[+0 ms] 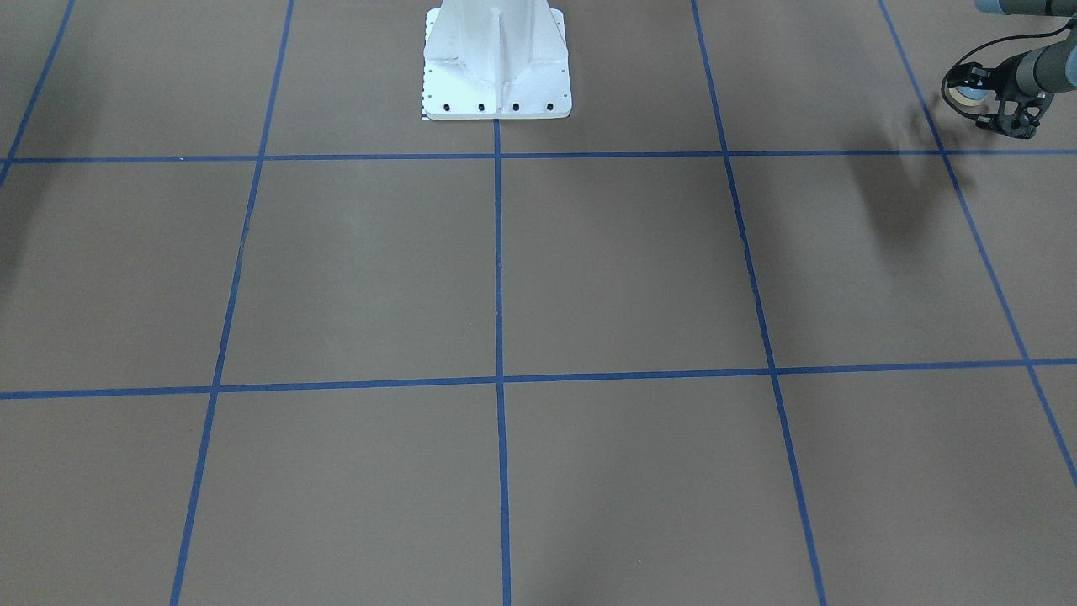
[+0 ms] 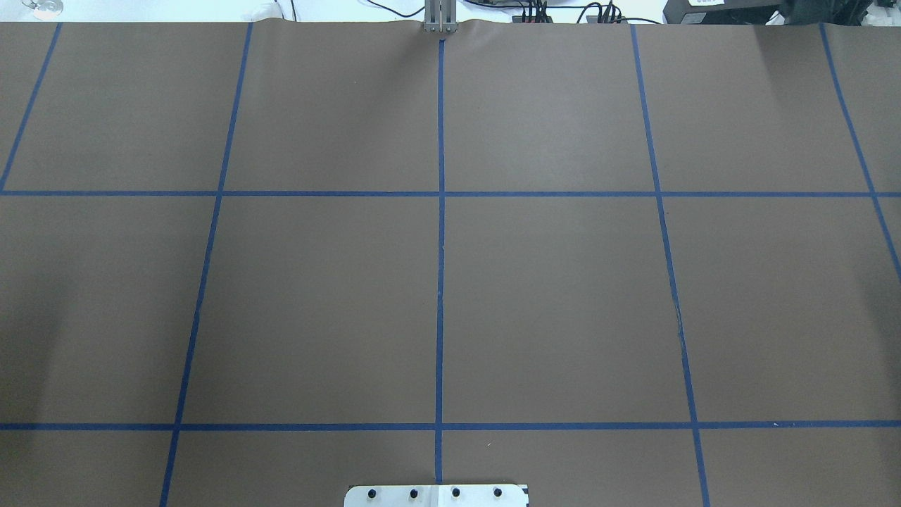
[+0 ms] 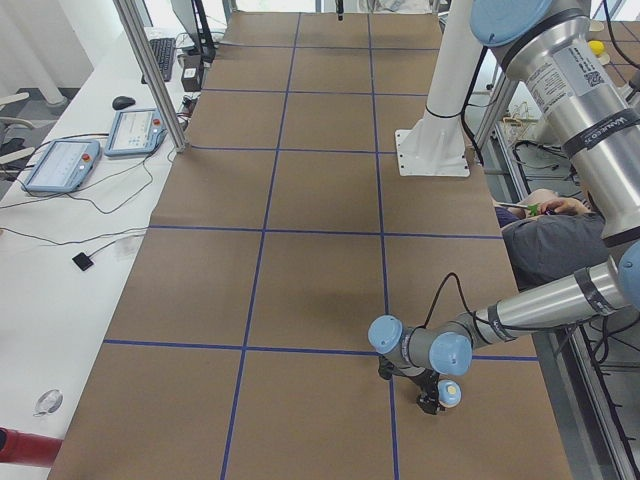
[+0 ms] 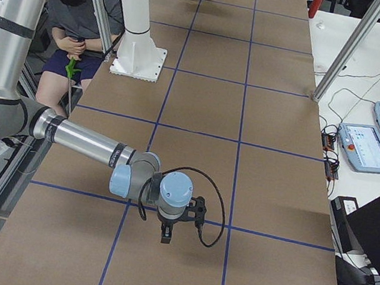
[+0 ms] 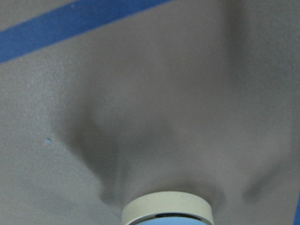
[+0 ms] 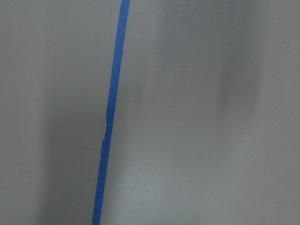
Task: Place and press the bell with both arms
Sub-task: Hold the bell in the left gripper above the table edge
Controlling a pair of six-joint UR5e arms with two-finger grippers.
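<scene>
The bell [image 1: 968, 87] is a light-blue dome with cream parts, at my open left gripper [image 1: 983, 97] at the table's far left end, close to the robot's side. It stands on the brown mat and casts a shadow on it. The exterior left view shows the bell [image 3: 450, 392] at the tip of the near arm's gripper [image 3: 436, 398]. The left wrist view shows its cream end [image 5: 168, 208] at the bottom edge, with no fingers in sight. My right gripper [image 4: 166, 233] shows in the exterior right view, low over the mat; I cannot tell if it is open or shut.
The white bolted pedestal [image 1: 496, 67] stands at the table's robot-side middle. Blue tape lines [image 2: 440, 282] divide the brown mat into squares. A seated person [image 4: 76, 38] is beside the pedestal. Control tablets [image 3: 130, 130] and cables lie on the white bench across the table.
</scene>
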